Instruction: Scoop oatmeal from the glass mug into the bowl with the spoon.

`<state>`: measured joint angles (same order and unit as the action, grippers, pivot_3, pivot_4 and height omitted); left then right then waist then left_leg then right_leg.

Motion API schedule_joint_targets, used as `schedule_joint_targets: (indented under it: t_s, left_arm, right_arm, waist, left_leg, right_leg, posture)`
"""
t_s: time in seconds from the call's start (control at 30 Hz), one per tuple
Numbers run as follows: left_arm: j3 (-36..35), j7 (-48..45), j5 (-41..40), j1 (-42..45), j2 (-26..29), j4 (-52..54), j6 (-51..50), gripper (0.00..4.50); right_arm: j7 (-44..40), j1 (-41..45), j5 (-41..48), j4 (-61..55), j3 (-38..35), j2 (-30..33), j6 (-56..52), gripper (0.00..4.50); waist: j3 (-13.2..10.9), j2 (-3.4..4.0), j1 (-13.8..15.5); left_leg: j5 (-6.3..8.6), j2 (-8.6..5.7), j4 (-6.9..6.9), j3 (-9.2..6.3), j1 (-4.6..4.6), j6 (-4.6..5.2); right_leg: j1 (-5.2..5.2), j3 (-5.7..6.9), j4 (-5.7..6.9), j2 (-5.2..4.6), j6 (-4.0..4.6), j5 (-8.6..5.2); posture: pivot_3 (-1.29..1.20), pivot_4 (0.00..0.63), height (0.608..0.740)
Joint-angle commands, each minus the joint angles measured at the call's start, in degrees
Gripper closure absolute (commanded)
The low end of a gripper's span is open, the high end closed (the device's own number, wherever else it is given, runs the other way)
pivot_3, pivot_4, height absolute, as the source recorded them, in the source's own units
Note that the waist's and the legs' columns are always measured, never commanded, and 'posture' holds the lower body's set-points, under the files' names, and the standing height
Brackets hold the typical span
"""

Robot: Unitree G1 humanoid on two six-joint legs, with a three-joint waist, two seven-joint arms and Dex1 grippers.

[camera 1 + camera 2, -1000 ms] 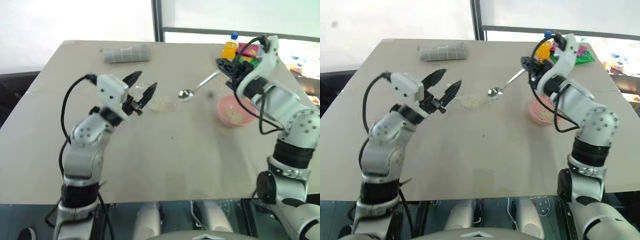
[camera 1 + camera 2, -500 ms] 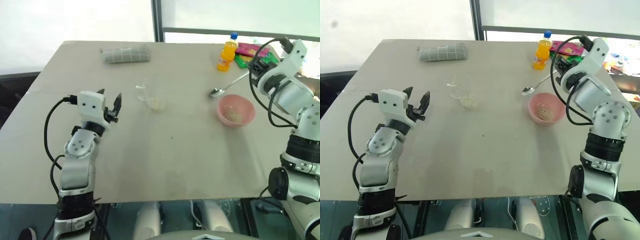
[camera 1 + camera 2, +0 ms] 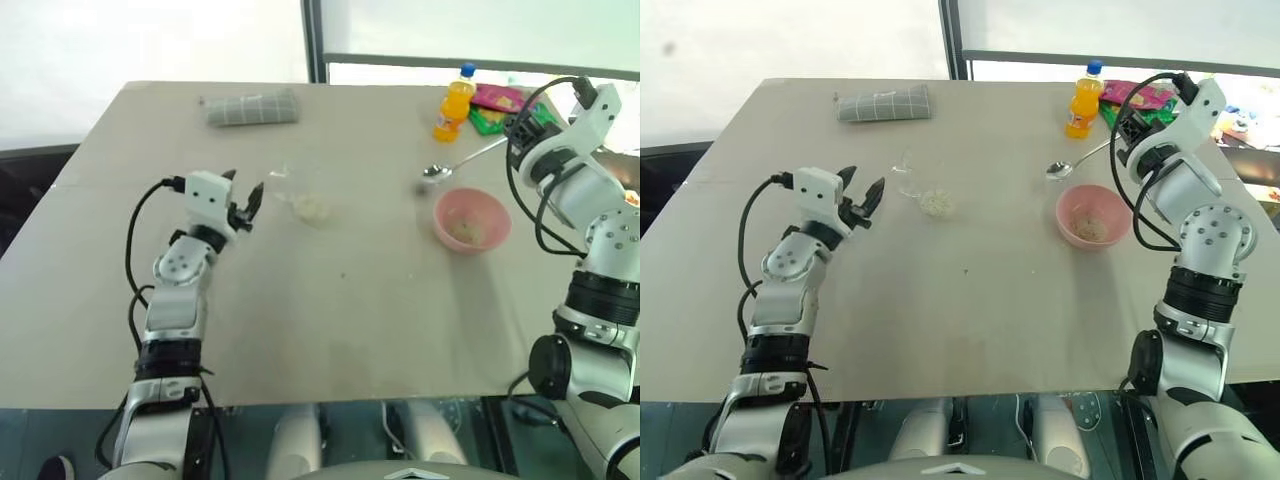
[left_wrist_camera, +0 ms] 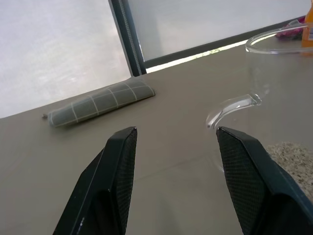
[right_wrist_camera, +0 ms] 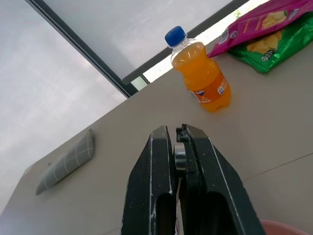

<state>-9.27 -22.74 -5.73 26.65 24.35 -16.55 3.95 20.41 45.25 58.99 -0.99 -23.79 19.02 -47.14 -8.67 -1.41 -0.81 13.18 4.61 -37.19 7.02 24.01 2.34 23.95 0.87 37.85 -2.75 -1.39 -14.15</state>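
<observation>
I see a clear glass mug (image 4: 274, 73), a shiny metal spoon (image 3: 460, 162), a matt table (image 3: 340, 320) and a checked cloth roll (image 4: 100, 103).

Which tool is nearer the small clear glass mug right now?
The left. The left tool, open, sits just beside the small clear glass mug. The right tool, shut on the shiny silver spoon, is across the table beyond the pale pink bowl.

Bright daylight floods from blown-out windows (image 3: 150, 40) behind the table (image 3: 330, 290); shadows soft, views sharp.
</observation>
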Motion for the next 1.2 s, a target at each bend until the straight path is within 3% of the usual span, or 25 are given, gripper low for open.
schedule_joint_targets:
  t_s: [0.03, 0.53, 0.73, 0.93, 1.2]
  left_arm:
    - [0.75, -0.55, 0.42, 2.97, -0.14, -4.01, 3.36, 1.82]
    - [3.34, -3.76, -0.03, 12.02, -2.21, -20.05, 9.44, 1.82]
    - [3.28, -3.11, 0.19, 14.24, -3.58, -23.02, 10.76, 4.45]
    - [3.33, -3.65, -0.37, 15.55, -4.38, -25.20, 9.25, 4.45]
    - [5.24, -7.51, -0.87, 19.64, -6.32, -24.51, 6.50, 4.45]
  right_arm:
    - [-0.43, 1.31, 0.79, -2.36, -2.12, -0.19, 1.29, 4.50]
    - [0.64, 0.39, 1.27, -4.32, -3.53, -1.15, 0.80, 4.50]
    - [0.66, -0.20, 1.39, -5.65, -2.85, -1.83, 0.55, 4.50]
    - [-0.13, 1.02, 2.00, -6.32, -1.64, -1.21, -1.26, 4.50]
    - [-6.79, 10.40, 7.58, -8.26, 1.86, 1.06, -5.96, 4.50]
  waist:
    - [0.00, 0.00, 0.01]
    - [0.00, 0.00, 0.01]
    - [0.01, -0.01, 0.04]
    - [0.04, 0.08, -0.14]
    - [0.01, 0.10, 0.15]
  left_leg:
    - [0.00, 0.00, 0.00, 0.00, 0.00, -0.01]
    - [-0.17, -0.01, -0.11, 0.02, 0.77, -0.26]
    - [-0.17, -0.01, -0.12, 0.01, 0.77, -0.26]
    - [-0.17, -0.02, -0.14, 0.02, 0.73, -0.25]
    - [-0.17, -0.03, -0.16, 0.01, 0.77, -0.25]
  right_leg:
    - [0.01, 0.00, 0.00, 0.00, 0.00, 0.00]
    - [0.75, 0.01, 0.06, 0.01, -0.10, 0.06]
    - [0.75, 0.01, 0.07, 0.01, -0.11, 0.07]
    - [0.74, -0.03, 0.11, 0.03, -0.15, 0.09]
    - [0.75, -0.02, 0.10, 0.03, -0.17, 0.10]
  posture:
    - [0.00, 0.150, 0.740]
    - [0.00, 0.150, 0.740]
    - [0.00, 0.150, 0.740]
    - [0.00, 0.150, 0.740]
    - [0.00, 0.150, 0.740]
